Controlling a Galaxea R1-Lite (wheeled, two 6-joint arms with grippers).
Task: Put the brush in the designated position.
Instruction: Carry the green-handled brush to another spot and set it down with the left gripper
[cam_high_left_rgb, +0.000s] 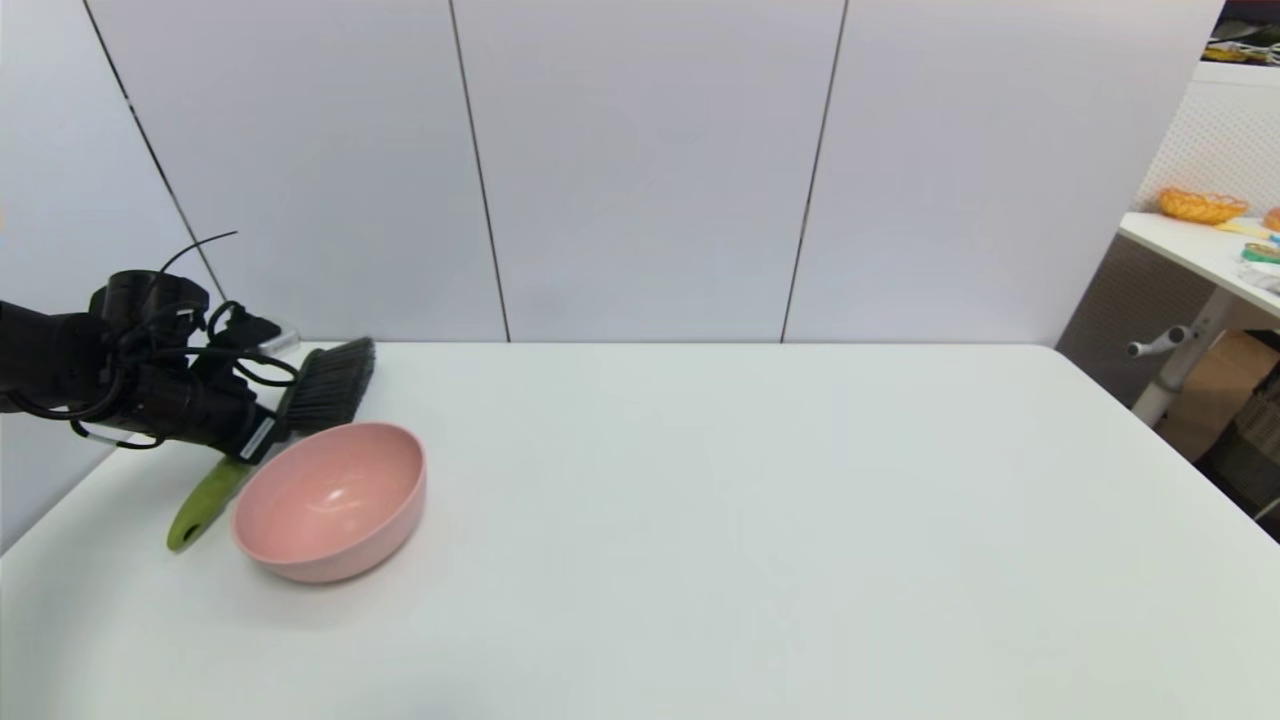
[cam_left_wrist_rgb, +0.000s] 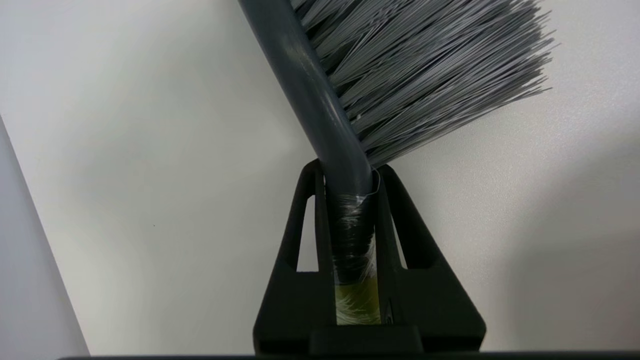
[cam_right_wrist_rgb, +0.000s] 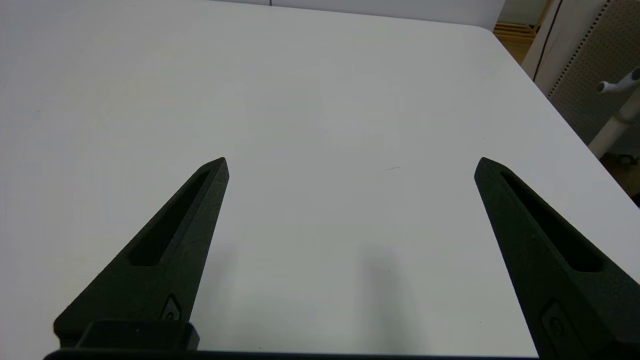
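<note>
The brush (cam_left_wrist_rgb: 345, 125) is pinched at its neck by the left tool (cam_left_wrist_rgb: 350, 170) — already down on the table (cam_high_left_rgb: 700, 500) by the bowl (cam_high_left_rgb: 330, 500); letting go is called for.

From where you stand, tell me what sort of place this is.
Probably a lab or office test space: a plain white table against pale partition panels, a second desk with clutter beyond. The left gripper holds the brush.

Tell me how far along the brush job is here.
Done: the left gripper is shut on the brush at its neck. In hand: the brush sits tilted beside the pink bowl. Left: letting go of it on the table. The right gripper hangs open, idle.
</note>
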